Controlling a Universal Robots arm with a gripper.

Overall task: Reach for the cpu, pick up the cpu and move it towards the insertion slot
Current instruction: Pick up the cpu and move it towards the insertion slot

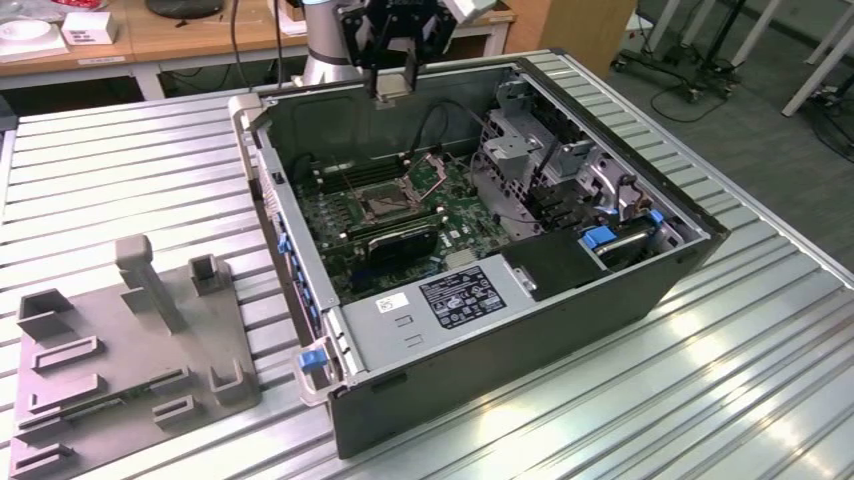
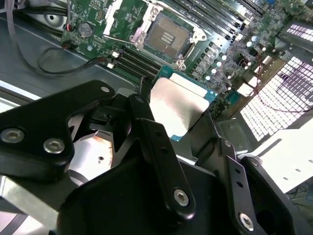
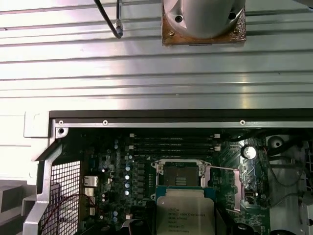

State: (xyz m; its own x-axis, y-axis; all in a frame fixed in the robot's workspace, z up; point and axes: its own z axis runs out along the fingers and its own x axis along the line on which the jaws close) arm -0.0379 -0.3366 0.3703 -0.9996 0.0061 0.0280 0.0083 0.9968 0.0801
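- Gripping the cpu (image 1: 390, 86) between its two black fingers, the gripper (image 1: 391, 80) is hanging above the far rim of the open computer case (image 1: 534, 330) in the exterior view, so the jaws are closed narrowly on that single chip.
- Showing in both wrist views, the cpu (image 2: 180, 108) is sitting between the fingers (image 2: 161, 161), well clear of the board; its face is looking thin, square and silvery, with a teal-green edge around it.
- Carrying several lines of dark print in the first wrist view, the cpu (image 3: 185, 211) is too fine to be read with certainty.
- Lying on the green motherboard (image 1: 350, 215) inside the case, one insertion slot (image 1: 375, 208) is standing empty, a dark square framed in silvery metal; the chip is still well apart from it.
- Appearing in the second wrist view, the insertion slot (image 2: 168, 35) is showing its hinged bracket (image 2: 128, 19) swung open beside it.
- Running beside the socket, four long black memory slots (image 3: 173, 143) are lining up in the first wrist view.
- Sitting at the near end of the case, one power supply (image 1: 427, 310) is wearing a black-and-white label.
- Resting on the ribbed metal table (image 1: 747, 380), one grey plastic tray (image 1: 120, 370) with upright posts and rectangular recesses is lying toward the exterior view's left.
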